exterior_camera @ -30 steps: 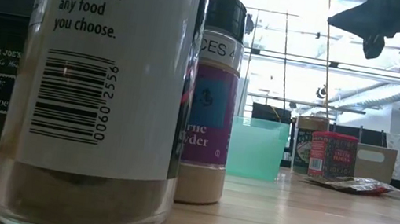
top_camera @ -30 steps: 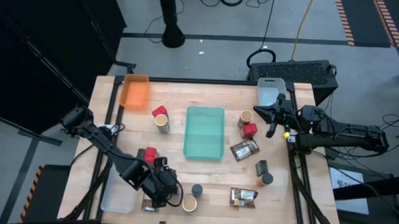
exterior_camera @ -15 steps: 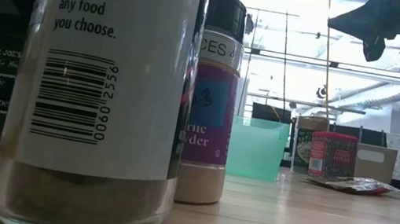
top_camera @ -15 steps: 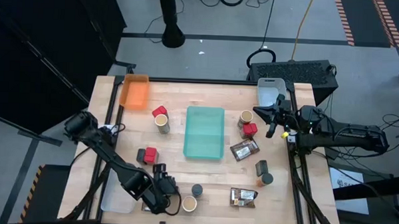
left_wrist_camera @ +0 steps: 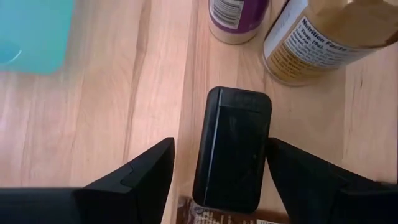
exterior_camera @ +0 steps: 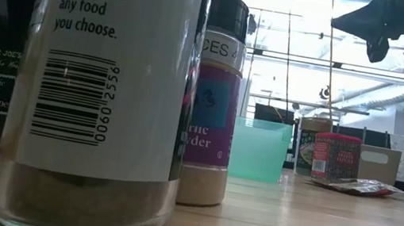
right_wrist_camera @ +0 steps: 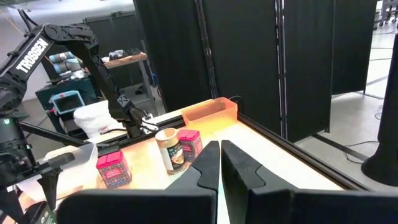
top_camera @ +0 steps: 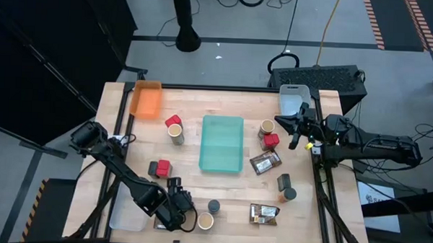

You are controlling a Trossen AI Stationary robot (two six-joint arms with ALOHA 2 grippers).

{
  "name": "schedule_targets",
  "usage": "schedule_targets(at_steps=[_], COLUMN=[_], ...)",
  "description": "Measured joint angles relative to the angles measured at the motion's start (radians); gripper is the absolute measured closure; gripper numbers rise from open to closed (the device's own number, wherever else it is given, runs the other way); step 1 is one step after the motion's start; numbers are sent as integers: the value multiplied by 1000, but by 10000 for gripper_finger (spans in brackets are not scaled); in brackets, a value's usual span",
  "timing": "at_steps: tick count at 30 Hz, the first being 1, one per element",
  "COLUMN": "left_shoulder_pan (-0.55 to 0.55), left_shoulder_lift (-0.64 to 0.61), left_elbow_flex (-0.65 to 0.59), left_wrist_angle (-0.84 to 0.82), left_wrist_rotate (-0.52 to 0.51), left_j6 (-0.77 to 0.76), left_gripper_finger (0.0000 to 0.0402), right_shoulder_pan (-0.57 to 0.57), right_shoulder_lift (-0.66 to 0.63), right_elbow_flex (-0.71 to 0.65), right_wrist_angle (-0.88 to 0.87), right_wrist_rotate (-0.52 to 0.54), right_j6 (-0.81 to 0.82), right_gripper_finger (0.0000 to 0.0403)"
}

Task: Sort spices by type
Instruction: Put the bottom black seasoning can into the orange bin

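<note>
Black spice tin stands upright on table, just beside tan jar, well off teal tray. Your L gripper straddles tin, fingers spread, one each side, contact not clear. R gripper sits beyond tray's far side, fingers pressed together, holding nothing.

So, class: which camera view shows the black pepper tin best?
The left wrist view: the black pepper tin fills the gap between the left gripper fingers. The low view shows its label side; the high view hides it beneath the arm.
</note>
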Motion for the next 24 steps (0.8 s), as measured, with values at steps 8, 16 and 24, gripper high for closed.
schedule_targets(at_steps=[8,16,24], left_shoulder_pan=[1,2,20], left_shoulder_lift=[0,-5,-124], left_elbow_flex=[0,12,195], left_wrist_angle=[-2,-23,-362], left_wrist_rotate=[13,53,-52], left_j6=[21,29,41], left_gripper_finger=[253,268,268], right_shoulder_pan=[0,0,0], right_shoulder_lift=[0,0,0], right_elbow_flex=[0,0,0], right_wrist_angle=[1,1,2], right_wrist_rotate=[0,0,3], right_j6=[-4,-5,-5], right_gripper_finger=[403,403,403])
